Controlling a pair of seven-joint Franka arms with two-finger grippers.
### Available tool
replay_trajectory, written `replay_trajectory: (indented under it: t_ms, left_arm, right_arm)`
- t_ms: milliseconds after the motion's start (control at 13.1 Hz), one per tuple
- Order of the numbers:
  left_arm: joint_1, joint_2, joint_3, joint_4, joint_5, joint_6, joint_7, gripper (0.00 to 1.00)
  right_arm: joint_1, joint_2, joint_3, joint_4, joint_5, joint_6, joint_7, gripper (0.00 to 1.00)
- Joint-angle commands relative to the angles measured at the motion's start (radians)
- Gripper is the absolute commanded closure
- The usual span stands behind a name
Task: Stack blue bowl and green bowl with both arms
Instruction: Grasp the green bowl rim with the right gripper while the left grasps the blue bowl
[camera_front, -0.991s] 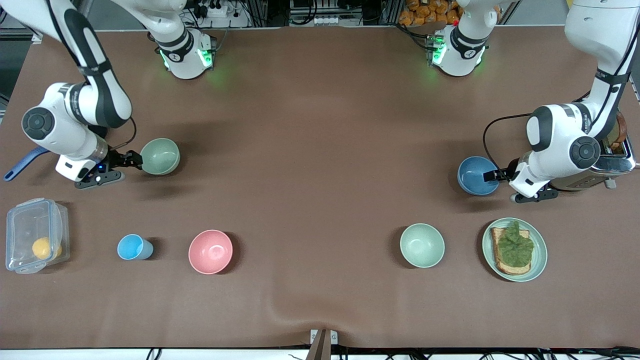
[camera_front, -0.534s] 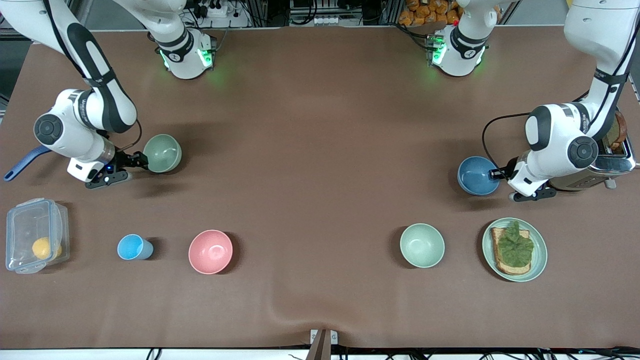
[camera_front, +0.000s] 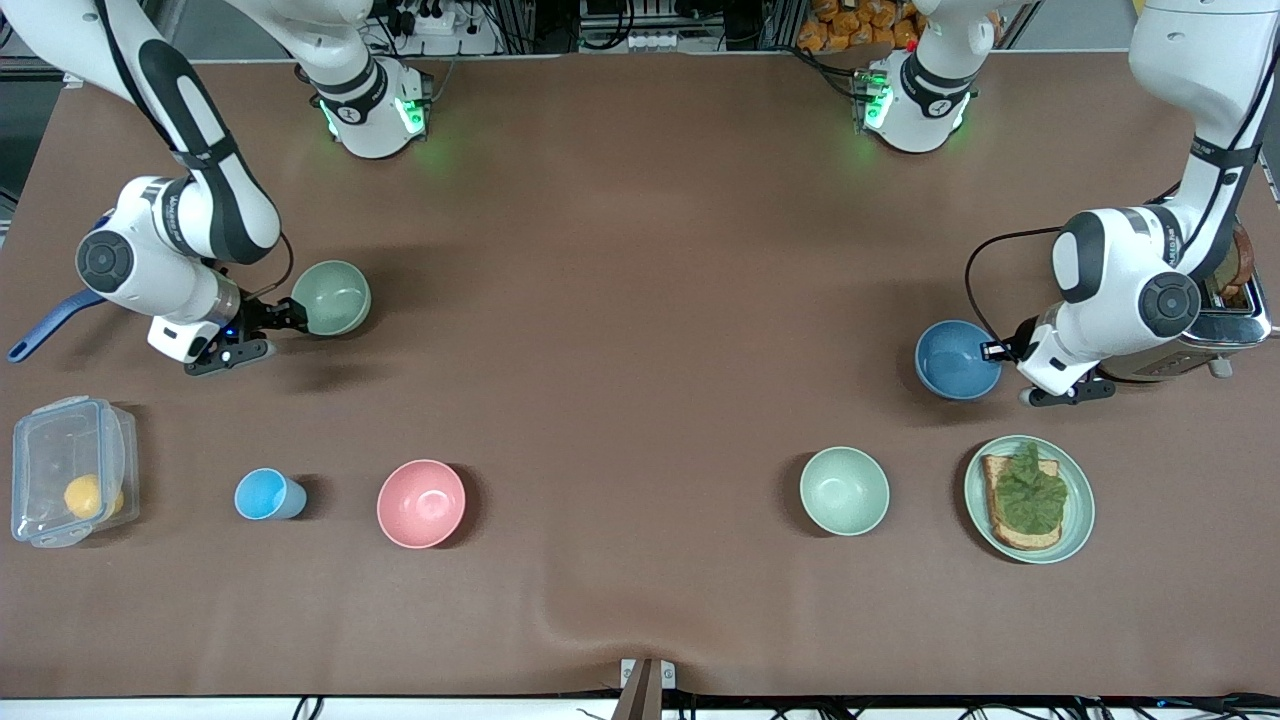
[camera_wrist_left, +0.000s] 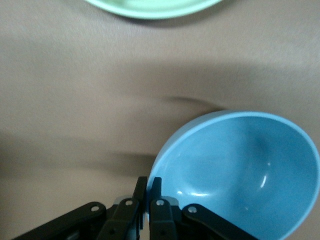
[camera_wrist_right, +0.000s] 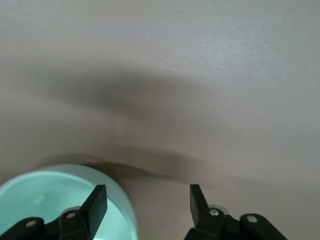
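The blue bowl (camera_front: 955, 362) sits near the left arm's end of the table, beside the toaster. My left gripper (camera_front: 993, 351) is shut on its rim, as the left wrist view shows, with the gripper (camera_wrist_left: 148, 181) pinching the wall of the bowl (camera_wrist_left: 240, 170). The green bowl (camera_front: 333, 297) sits near the right arm's end, slightly tilted. My right gripper (camera_front: 290, 319) is at its rim. In the right wrist view the gripper (camera_wrist_right: 147, 192) is open, one finger inside the bowl (camera_wrist_right: 55, 197) and the other outside.
A second green bowl (camera_front: 844, 490) and a green plate (camera_front: 1083, 510) with toast lie nearer the camera than the blue bowl. A pink bowl (camera_front: 421, 503), light-blue cup (camera_front: 265, 494) and clear lidded box (camera_front: 60, 450) lie nearer than the green bowl. A toaster (camera_front: 1235, 325) stands by the left arm.
The right gripper has moved in on the green bowl, which has shifted farther from the camera and toward the table's middle. The blue bowl has shifted slightly nearer the camera.
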Motion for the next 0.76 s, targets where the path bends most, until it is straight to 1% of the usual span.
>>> replay_trajectory:
  t_ms: [0, 229, 381, 457, 534, 686]
  left_arm:
    - [0.012, -0.005, -0.011, 0.072, 0.001, -0.06, 0.001, 1.0]
    - [0.001, -0.006, -0.015, 0.174, 0.0, -0.152, -0.002, 1.0]
    - [0.007, -0.008, -0.043, 0.227, -0.022, -0.189, -0.007, 1.0]
    - [-0.001, -0.006, -0.046, 0.261, -0.026, -0.221, -0.008, 1.0]
    - [-0.005, -0.003, -0.055, 0.304, -0.027, -0.258, -0.014, 1.0]
    - [-0.013, 0.0, -0.071, 0.359, -0.026, -0.31, -0.06, 1.0]
  right_arm:
    - [0.01, -0.04, 0.005, -0.013, 0.041, -0.055, -0.012, 0.24]
    - [0.01, -0.045, 0.005, -0.024, 0.047, -0.063, -0.015, 0.25]
    - [0.009, -0.038, 0.005, -0.025, 0.047, -0.055, -0.021, 0.32]
    - [0.007, -0.036, 0.004, -0.03, 0.047, -0.049, -0.021, 0.34]
    - [0.009, -0.037, 0.005, -0.034, 0.049, -0.049, -0.021, 0.4]
    - [0.009, -0.036, 0.005, -0.036, 0.05, -0.049, -0.021, 0.62]
